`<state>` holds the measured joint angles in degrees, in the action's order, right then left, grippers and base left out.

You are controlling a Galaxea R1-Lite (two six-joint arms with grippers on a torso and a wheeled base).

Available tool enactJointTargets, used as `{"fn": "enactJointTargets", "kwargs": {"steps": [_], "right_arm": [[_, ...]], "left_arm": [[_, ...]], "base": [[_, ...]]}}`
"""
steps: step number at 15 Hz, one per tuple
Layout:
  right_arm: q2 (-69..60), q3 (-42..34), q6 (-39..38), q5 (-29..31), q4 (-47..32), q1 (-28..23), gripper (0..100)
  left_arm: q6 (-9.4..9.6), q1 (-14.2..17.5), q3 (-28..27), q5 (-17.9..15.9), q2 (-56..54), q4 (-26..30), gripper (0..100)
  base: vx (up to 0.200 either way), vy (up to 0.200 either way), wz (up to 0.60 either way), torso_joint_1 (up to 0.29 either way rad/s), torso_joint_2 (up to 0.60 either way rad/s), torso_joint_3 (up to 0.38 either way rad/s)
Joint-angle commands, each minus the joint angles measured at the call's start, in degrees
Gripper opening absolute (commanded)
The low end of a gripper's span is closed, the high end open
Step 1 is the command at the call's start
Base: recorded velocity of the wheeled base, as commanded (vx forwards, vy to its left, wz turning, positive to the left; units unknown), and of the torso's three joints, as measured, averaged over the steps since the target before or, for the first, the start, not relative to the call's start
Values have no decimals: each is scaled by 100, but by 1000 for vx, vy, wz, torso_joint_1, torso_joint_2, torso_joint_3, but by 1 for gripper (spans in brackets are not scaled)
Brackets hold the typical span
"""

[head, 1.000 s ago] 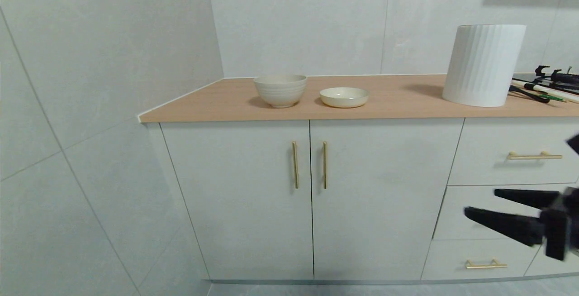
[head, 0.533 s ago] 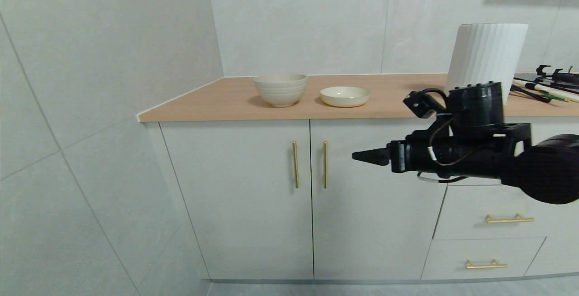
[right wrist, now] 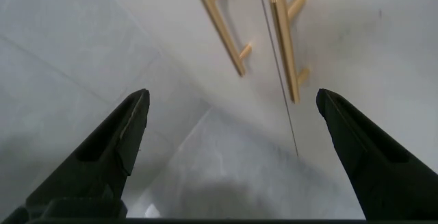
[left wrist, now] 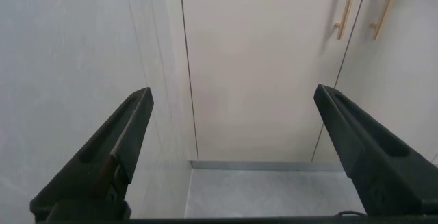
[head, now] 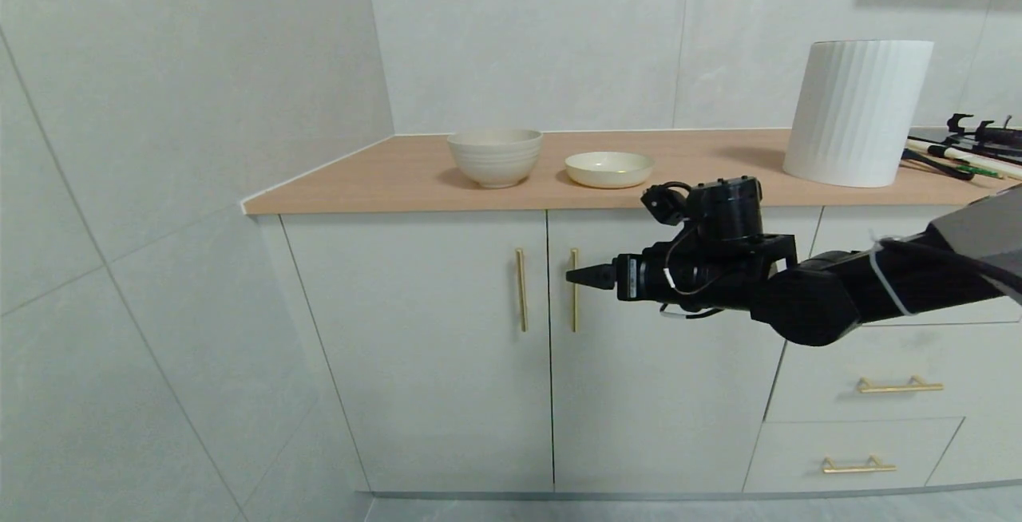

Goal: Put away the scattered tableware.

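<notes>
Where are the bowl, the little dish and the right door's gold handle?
bowl [head: 495, 161]: head view, ribbed outer wall.
little dish [head: 609, 168]: head view, pale inside.
right door's gold handle [head: 573, 310]: head view, lower bar.

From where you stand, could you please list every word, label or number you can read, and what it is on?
None can be read. The bowl, the shallow dish, the ribbed white container and the cabinet doors are plain; the tools on the right are too small to show any print.

Pale wall tiles [head: 527, 51] back a wooden countertop [head: 383, 179] — white cabinets [head: 431, 394], brass handles [head: 520, 290] below.
</notes>
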<state>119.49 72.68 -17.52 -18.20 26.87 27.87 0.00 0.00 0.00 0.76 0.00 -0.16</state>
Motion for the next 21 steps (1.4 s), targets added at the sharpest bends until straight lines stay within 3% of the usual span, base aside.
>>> {"fn": "enactJointTargets", "kwargs": {"steps": [1, 5, 8, 21], "right_arm": [[487, 132, -94, 1, 249, 17, 100], [1067, 493, -560, 18, 618, 105, 100], [1366, 537, -850, 62, 1409, 210, 100], [1665, 739, -885, 300, 1664, 166, 100]], "left_arm": [[0, 0, 0, 4, 0, -2, 100], [0, 0, 0, 4, 0, -2, 100], [0, 0, 0, 4, 0, -2, 100], [0, 0, 0, 4, 0, -2, 100]], "base": [[0, 0, 0, 0, 0, 0], [0, 0, 0, 0, 0, 0], [0, 0, 0, 0, 0, 0], [0, 0, 0, 0, 0, 0]]}}
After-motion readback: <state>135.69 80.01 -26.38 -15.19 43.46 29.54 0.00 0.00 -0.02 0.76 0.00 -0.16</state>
